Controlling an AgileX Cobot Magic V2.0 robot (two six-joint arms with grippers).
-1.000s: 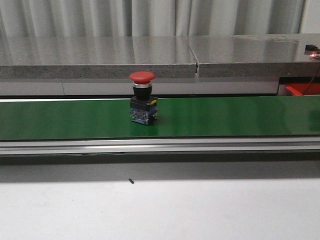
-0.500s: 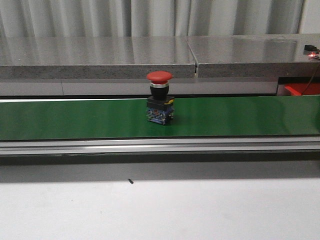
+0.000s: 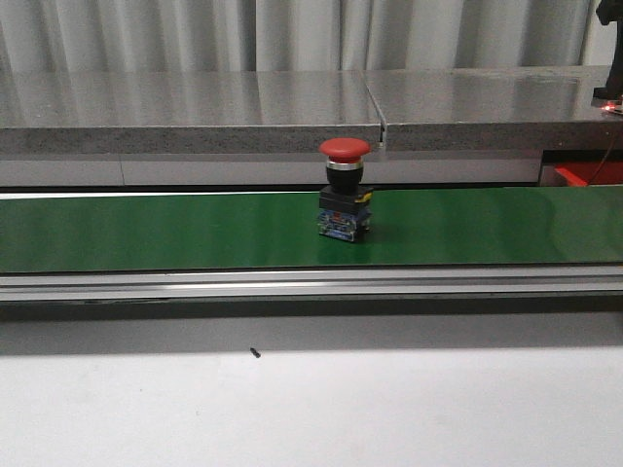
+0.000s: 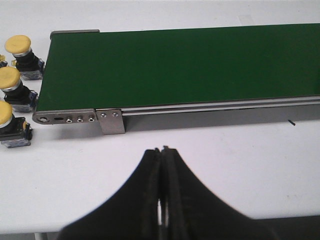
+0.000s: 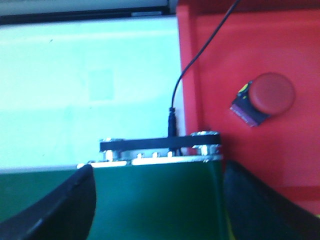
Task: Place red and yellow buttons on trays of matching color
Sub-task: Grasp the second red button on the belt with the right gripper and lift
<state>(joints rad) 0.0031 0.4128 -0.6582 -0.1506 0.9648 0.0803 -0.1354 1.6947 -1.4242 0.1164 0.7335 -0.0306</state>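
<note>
A red button (image 3: 345,199) stands upright on the green conveyor belt (image 3: 146,232), slightly right of the middle. Only a corner of the red tray (image 3: 587,173) shows at the far right. In the right wrist view, my right gripper (image 5: 157,200) is open above the belt's end (image 5: 150,200), with nothing between its fingers. Beside it, the red tray (image 5: 225,50) holds another red button (image 5: 265,95) standing upright. My left gripper (image 4: 161,150) is shut and empty over the white table. Three yellow buttons (image 4: 11,87) stand by the belt's other end. The yellow tray is barely in view.
A black cable (image 5: 192,57) runs over the red tray's edge to the belt's end bracket (image 5: 160,145). A grey stone ledge (image 3: 195,107) runs behind the belt. A metal rail (image 3: 292,284) lines its front, with white table (image 3: 311,409) before it.
The red button has travelled to the right along the belt, from left of the middle to right of it. My right gripper has also moved, up and across.
</note>
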